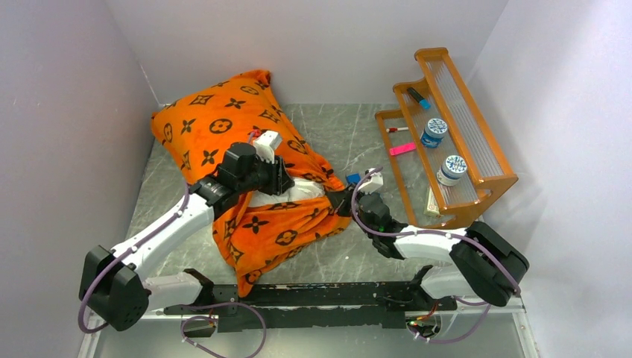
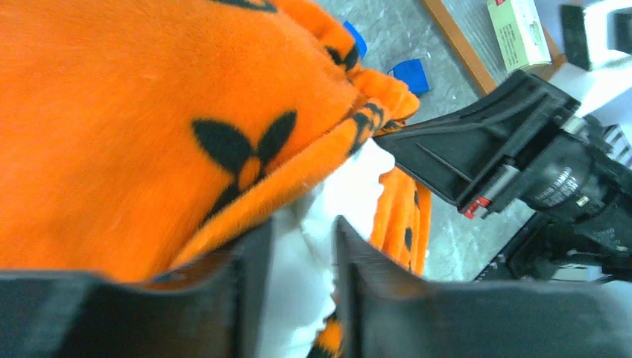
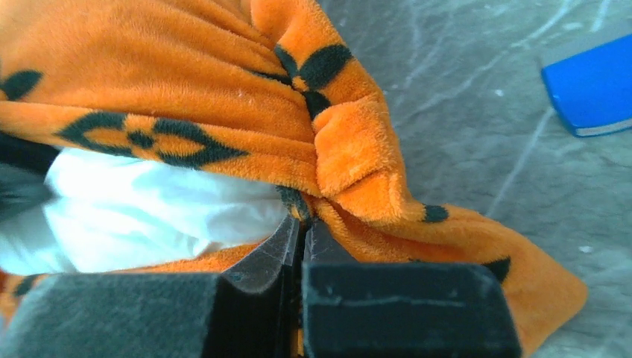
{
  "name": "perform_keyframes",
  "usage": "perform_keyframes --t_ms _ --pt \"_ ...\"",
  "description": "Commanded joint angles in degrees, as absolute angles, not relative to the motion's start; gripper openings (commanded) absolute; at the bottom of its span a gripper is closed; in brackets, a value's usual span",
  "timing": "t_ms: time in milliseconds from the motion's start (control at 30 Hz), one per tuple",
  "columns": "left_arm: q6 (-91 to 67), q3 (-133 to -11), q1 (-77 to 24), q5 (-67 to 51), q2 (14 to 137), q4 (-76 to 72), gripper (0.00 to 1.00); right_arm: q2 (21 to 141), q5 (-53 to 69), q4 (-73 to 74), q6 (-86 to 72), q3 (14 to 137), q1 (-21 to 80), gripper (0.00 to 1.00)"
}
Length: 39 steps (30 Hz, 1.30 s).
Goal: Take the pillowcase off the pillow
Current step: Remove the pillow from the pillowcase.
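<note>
Soft orange pillowcase [image 1: 216, 127] half covers a plump white pillow [image 3: 149, 201]. At the pillow's bared end, the right gripper [image 3: 302, 224] pinches the bunched hem and the left gripper [image 2: 302, 224] opens above the white cushion. Light, limp plush; likely best held at the hem.

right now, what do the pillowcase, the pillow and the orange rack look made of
pillowcase: plush, fleece-like fabric, matte; a fuzzy nap shows.
pillow: thin white cloth, smooth and softly wrinkled; fibre unclear.
rack: glossy orange frame, plastic or lacquered wood, with ribbed translucent shelves.
</note>
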<state>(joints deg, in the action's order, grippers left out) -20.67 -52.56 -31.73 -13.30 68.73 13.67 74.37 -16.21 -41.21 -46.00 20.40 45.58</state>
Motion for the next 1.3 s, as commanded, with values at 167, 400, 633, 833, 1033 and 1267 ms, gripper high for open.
perform_keyframes --t_ms 167,400,633,833,1033,1267 --pt "-15.26 -57.74 -42.80 2.61 64.01 12.79 0.87 77.40 -18.85 -36.14 -39.94 15.50 43.42 0.00" --pt "-15.32 -65.55 -51.47 11.23 72.26 20.63 0.92 76.65 -18.75 -37.15 -39.88 14.60 43.45 0.00" --pt "-19.88 -74.53 -63.03 29.86 81.57 27.53 0.88 76.99 -18.52 -38.13 -40.30 14.00 43.42 0.00" --pt "-22.70 -78.43 -65.93 37.81 89.49 30.96 0.85 76.99 -18.14 -38.76 -40.29 13.69 43.42 0.00" --pt "-24.41 -78.88 -65.92 44.36 93.77 32.22 0.85 74.81 -18.96 -38.43 -40.16 12.81 43.42 0.00" --pt "-23.80 -79.29 -64.24 46.42 98.34 30.26 0.89 74.08 -18.61 -39.18 -40.19 12.14 43.42 0.00"
